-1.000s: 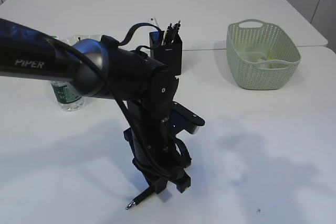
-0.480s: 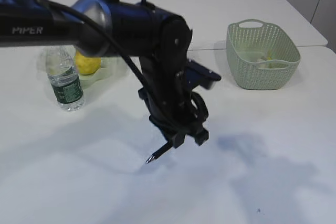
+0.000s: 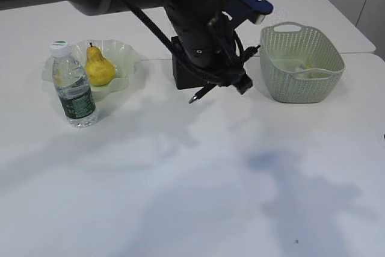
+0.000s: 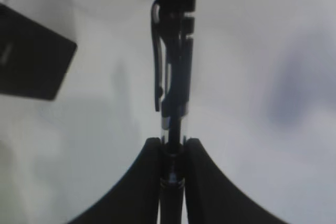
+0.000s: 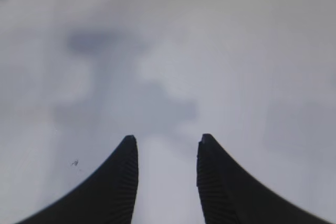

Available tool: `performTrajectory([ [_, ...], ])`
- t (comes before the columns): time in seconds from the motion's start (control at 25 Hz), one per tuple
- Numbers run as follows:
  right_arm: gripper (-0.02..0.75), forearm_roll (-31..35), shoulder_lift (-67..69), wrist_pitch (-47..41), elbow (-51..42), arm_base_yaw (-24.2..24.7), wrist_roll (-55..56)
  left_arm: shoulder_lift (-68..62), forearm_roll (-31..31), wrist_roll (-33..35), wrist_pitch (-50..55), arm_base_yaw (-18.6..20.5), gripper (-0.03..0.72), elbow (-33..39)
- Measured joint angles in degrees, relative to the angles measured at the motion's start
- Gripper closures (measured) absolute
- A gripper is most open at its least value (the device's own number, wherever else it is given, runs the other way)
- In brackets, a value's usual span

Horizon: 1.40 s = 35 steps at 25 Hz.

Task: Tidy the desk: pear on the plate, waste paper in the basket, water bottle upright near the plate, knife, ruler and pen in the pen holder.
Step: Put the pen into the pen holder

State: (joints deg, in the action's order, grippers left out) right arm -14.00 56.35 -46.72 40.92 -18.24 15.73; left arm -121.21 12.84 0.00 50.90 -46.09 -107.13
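Exterior view: showing a white table point(image 3: 180, 197) with a matte top, soft grey shadows lying across the near half. Butting against a second white table point(image 3: 150, 10) behind, a seam running between them. Pale panelled wall at the back edge.

Standing upright at left, water bottle point(image 3: 72, 91), just in front of the plate point(image 3: 123, 58). Sitting in the plate, pear point(image 3: 99, 67), stem up. Sitting at right, basket point(image 3: 301, 61), with waste paper point(image 3: 310, 64) showing yellow inside. Peeking out behind the arm, pen holder point(image 3: 180, 79), mostly hidden. Hanging above the table beside the pen holder, left gripper point(image 3: 225, 82), clamped on a pen point(image 3: 201, 93), tip slanting down and left, clear of the surface.

Left wrist view: looking along the pen point(image 4: 176, 77), blurred. Pinching the black barrel between both fingers point(image 4: 144, 182), clip facing left. Showing the black pen holder point(image 4: 31, 59) at the upper left over the white tabletop point(image 4: 262, 51).

Right wrist view: showing only white tabletop point(image 5: 210, 51) with faint grey shadow patches and a tiny dark speck point(image 5: 75, 163) at lower left. Holding fingers point(image 5: 118, 182) apart at the right gripper point(image 5: 167, 145), nothing between them.
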Motion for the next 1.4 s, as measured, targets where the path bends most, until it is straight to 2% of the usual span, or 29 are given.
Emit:
performTrajectory([
  [0.4,0.423,0.00,0.00,0.12,0.00,0.00,0.00,0.00,0.97,-3.39,-22.50,3.02,0.626,-0.11],
  [0.68,0.423,0.00,0.00,0.12,0.00,0.00,0.00,0.00,0.63,-3.84,-32.57,7.95,0.626,-0.11],
  [1.04,0.423,0.00,0.00,0.21,0.00,0.00,0.00,0.00,-5.72,-3.98,-43.91,13.64,0.626,0.13],
  [1.4,0.423,0.00,0.00,0.21,0.00,0.00,0.00,-5.65,-12.84,-3.98,-50.05,14.92,0.626,0.22],
])
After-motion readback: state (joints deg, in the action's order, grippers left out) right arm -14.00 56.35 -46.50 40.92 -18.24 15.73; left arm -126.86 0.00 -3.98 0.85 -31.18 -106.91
